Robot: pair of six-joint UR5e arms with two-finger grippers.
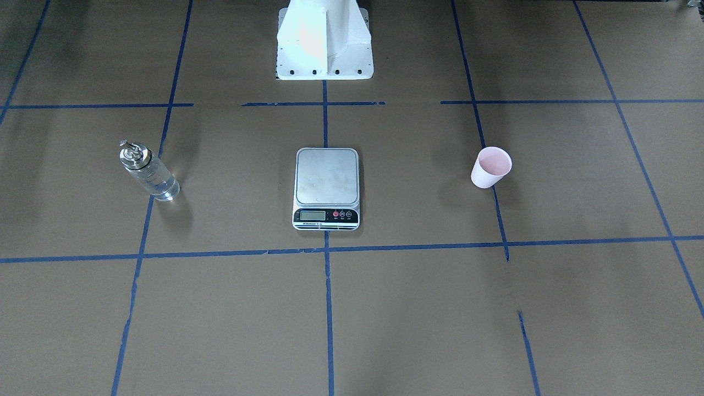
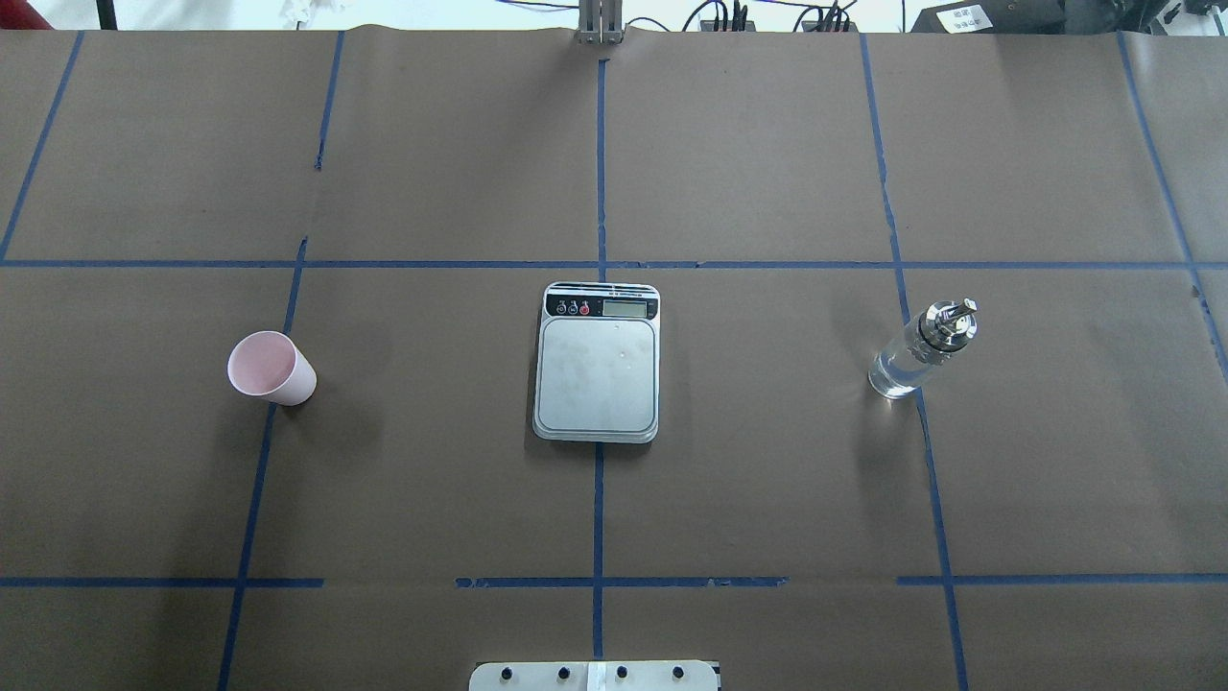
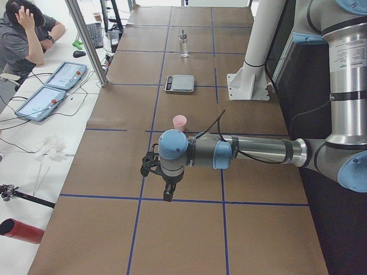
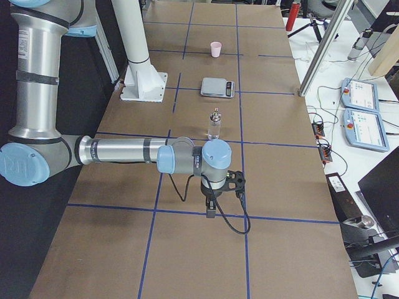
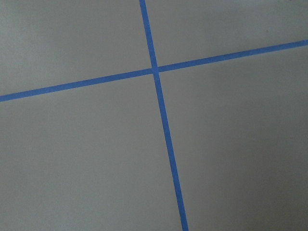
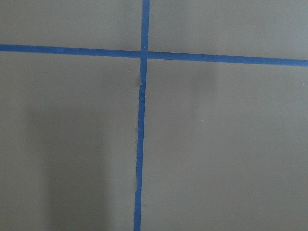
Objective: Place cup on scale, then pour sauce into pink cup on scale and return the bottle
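The pink cup (image 2: 271,368) stands upright on the brown table on my left side, apart from the scale (image 2: 598,363) at the centre, whose steel plate is bare. The glass bottle (image 2: 921,350) with its metal spout stands on my right side, holding clear sauce. All three also show in the front view: cup (image 1: 491,167), scale (image 1: 327,187), bottle (image 1: 148,171). My left gripper (image 3: 166,192) hangs above the table short of the cup (image 3: 179,122). My right gripper (image 4: 211,208) hangs short of the bottle (image 4: 214,126). Both are open.
The white robot base (image 1: 324,41) stands behind the scale. Blue tape lines (image 2: 598,264) grid the table. Both wrist views show only table and tape. An operator (image 3: 23,34) and tablets (image 3: 51,86) sit beside the table, and a red cylinder (image 3: 20,231) lies near its corner.
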